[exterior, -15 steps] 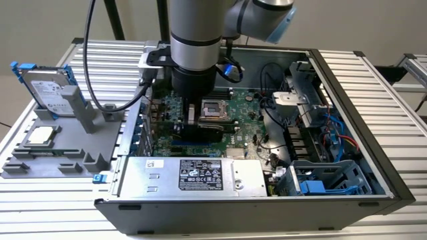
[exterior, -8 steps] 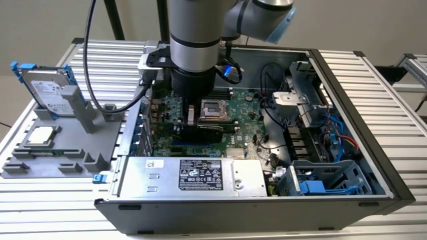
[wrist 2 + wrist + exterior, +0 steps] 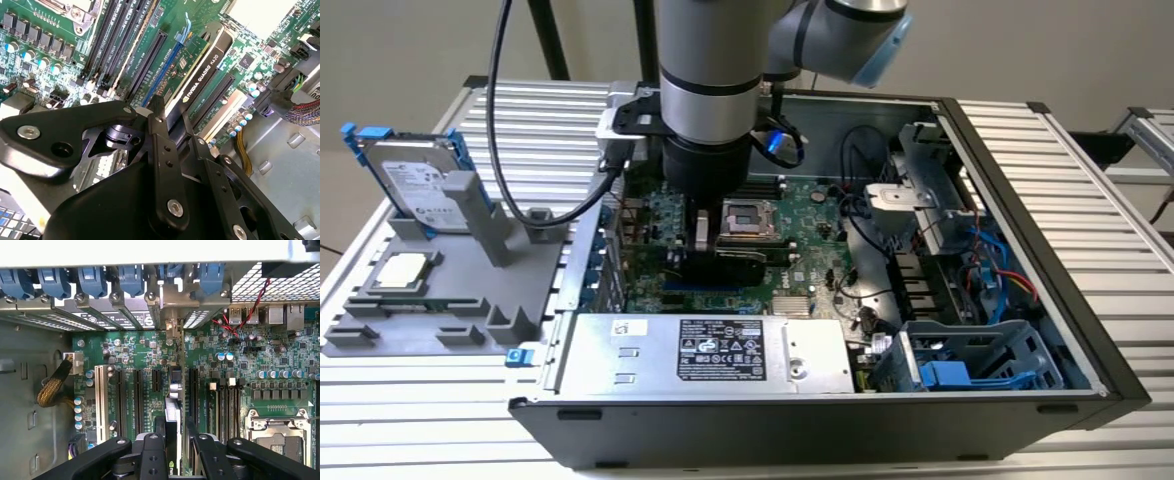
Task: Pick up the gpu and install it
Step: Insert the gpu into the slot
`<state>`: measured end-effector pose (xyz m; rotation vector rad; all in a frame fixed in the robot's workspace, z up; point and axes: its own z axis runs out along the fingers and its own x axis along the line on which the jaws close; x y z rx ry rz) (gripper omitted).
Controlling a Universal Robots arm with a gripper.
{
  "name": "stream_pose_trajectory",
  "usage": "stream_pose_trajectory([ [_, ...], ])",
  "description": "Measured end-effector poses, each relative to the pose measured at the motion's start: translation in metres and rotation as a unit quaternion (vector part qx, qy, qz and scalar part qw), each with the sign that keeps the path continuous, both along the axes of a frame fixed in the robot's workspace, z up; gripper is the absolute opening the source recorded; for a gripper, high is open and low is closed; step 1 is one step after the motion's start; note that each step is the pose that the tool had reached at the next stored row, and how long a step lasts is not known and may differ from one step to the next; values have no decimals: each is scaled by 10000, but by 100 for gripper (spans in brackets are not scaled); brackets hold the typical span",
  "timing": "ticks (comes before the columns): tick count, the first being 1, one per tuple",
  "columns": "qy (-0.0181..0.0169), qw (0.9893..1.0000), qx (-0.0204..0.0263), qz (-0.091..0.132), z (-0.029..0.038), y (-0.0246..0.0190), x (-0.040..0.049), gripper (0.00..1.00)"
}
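The gpu stands on edge low over the green motherboard inside the open computer case. Its black shroud edge runs along a long expansion slot, and its silver end bracket meets the case's rear wall. My gripper reaches straight down from the arm and is shut on the gpu. In both wrist views the black fingers flank the card's top edge. Whether the card sits fully in the slot cannot be told.
A silver hard drive and a processor rest in a grey fixture at the exterior view's left. The power supply lies along the case's near long side. The processor socket, memory slots, blue bracket latches and loose cables crowd the card.
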<state>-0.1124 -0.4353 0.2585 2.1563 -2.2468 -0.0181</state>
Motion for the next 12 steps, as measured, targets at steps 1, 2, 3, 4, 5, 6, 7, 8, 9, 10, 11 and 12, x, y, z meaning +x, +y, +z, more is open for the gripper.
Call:
stream_pose_trajectory([
  [1, 0, 10000, -2, -1, 0, 5, -1, 0],
  [2, 0, 10000, -5, 0, 0, 11, -1, 0],
  [3, 0, 10000, -8, 2, 1, 16, 0, 0],
  [4, 0, 10000, -12, 4, 2, 21, 0, 0],
  [5, 1, 10000, -15, 8, 2, 25, 0, 0],
  [6, 1, 10000, -15, 10, 0, 25, 0, 0],
  [7, 0, 10000, -15, 11, -4, 25, 0, 0],
  [8, 0, 10000, -15, 11, -6, 25, 0, 0],
  [9, 0, 10000, -15, 10, -6, 26, -1, 0],
  [10, 0, 10000, -15, 10, -7, 25, -1, 0],
  [11, 0, 10000, -14, 10, -8, 24, -1, 0],
  [12, 0, 10000, -14, 10, -7, 24, -1, 0],
])
